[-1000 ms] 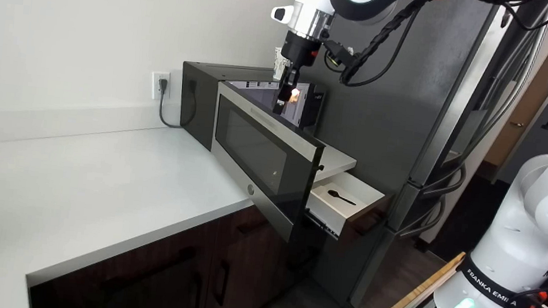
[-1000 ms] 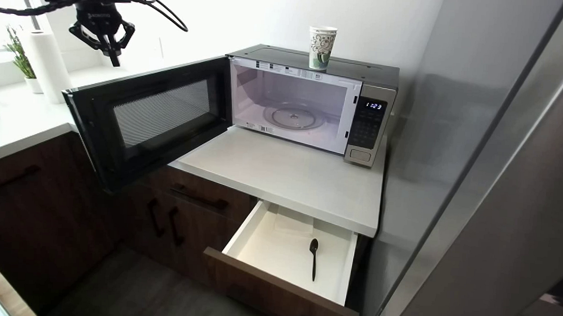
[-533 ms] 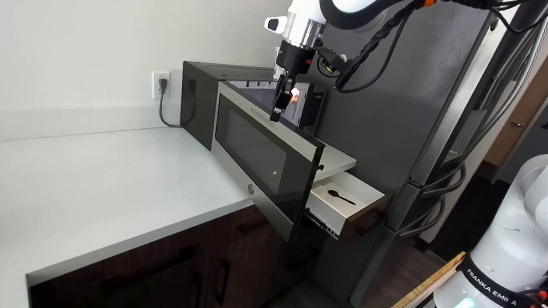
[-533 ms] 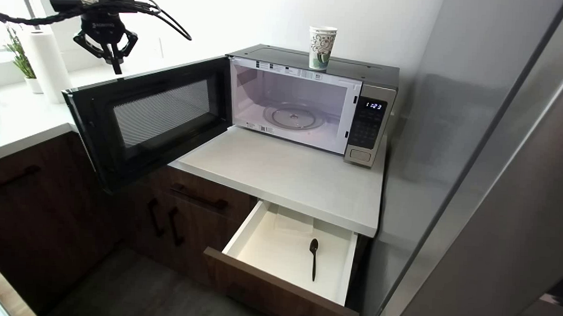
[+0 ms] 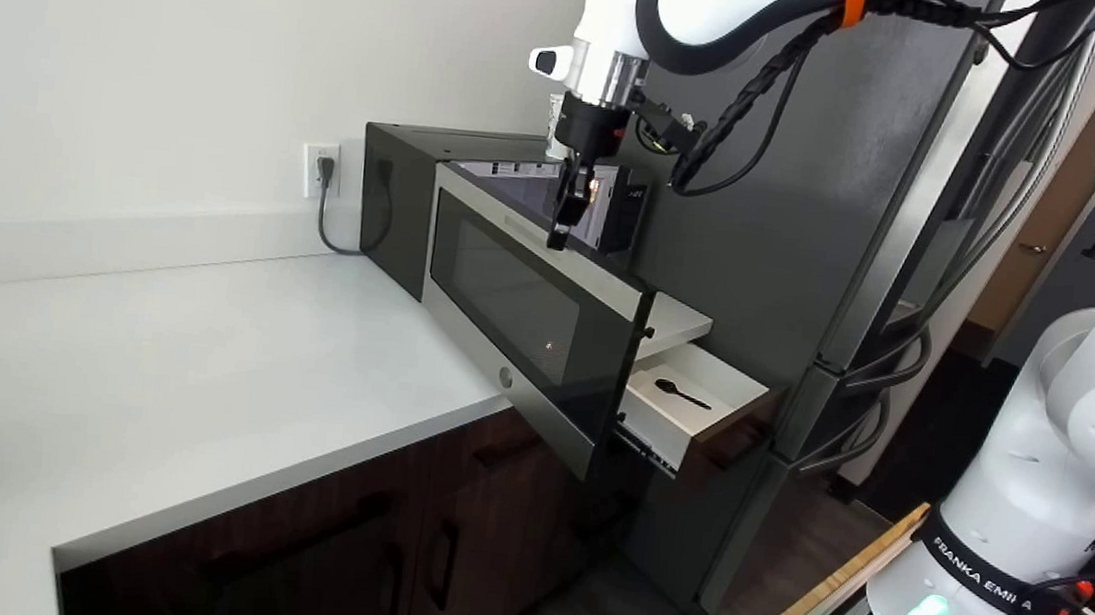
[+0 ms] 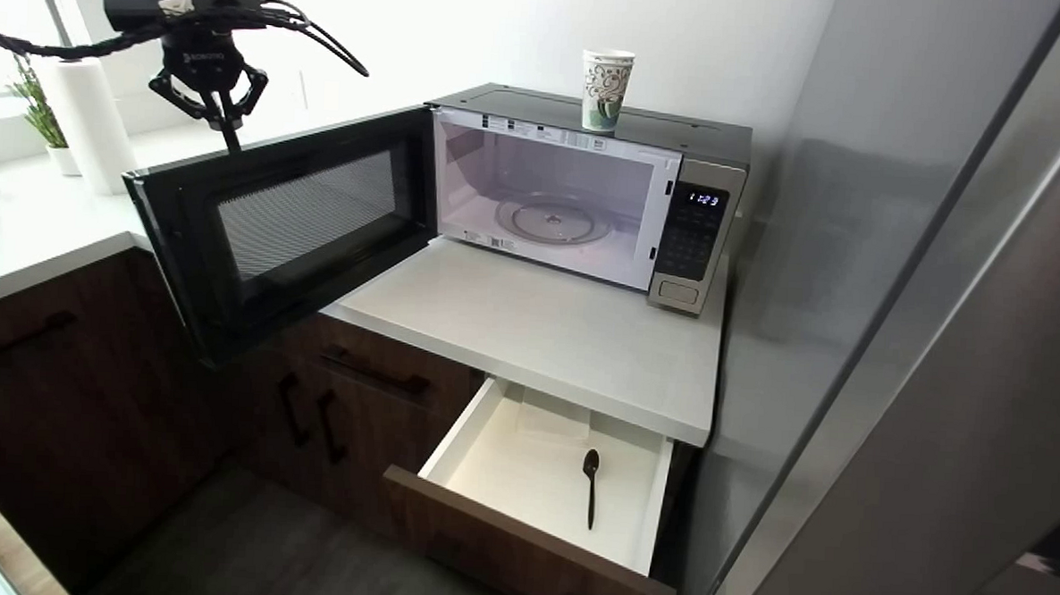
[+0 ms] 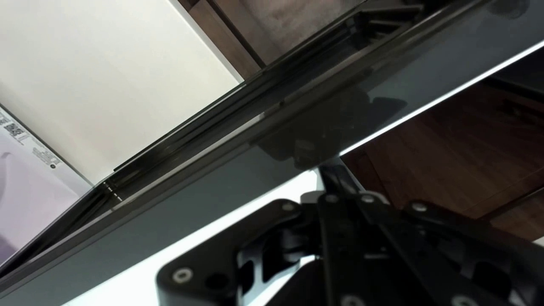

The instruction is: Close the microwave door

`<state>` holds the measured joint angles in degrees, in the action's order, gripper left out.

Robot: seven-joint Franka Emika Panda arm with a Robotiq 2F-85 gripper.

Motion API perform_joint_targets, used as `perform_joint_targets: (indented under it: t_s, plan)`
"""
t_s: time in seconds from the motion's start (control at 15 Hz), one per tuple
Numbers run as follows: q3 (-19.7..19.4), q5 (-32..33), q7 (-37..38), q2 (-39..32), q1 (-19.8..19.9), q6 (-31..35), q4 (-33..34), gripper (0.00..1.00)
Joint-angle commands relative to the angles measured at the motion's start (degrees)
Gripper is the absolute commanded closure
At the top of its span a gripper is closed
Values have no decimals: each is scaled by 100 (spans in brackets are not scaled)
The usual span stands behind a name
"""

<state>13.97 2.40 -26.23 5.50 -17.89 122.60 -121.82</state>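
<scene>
The microwave [image 6: 699,224] stands on the counter and also shows in an exterior view [image 5: 391,212]. Its door [image 6: 319,221] is swung wide open to the left there; its silver-framed outer face [image 5: 509,294] shows in an exterior view. My gripper [image 5: 557,240] points down at the outer side of the door, by its top edge. In an exterior view the gripper [image 6: 231,146] has its tip just behind that edge. In the wrist view the gripper [image 7: 335,173] is at the door's top rim [image 7: 212,187] and seems to touch its outer face. The fingers are together, holding nothing visible.
A paper cup [image 6: 605,91] stands on the microwave. Below the counter [image 6: 537,334] a drawer [image 6: 529,534] is pulled out with a black spoon [image 6: 590,488] in it. A tall grey fridge [image 5: 747,216] stands beside the microwave. A paper towel roll [image 6: 90,126] is at the back.
My gripper has moved down to the door's top edge and, in an exterior view, very slightly to the right. The door's free edge has swung slightly towards closing in the last half second.
</scene>
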Motion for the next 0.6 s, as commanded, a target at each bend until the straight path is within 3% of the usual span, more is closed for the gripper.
perform_joint_targets:
  t_s: [0.0, 0.53]
  plan:
    - [20, 264, 173, 84, 107, -233, -88, 100]
    - [-288, 681, 813, 388, 552, -291, -435, 100]
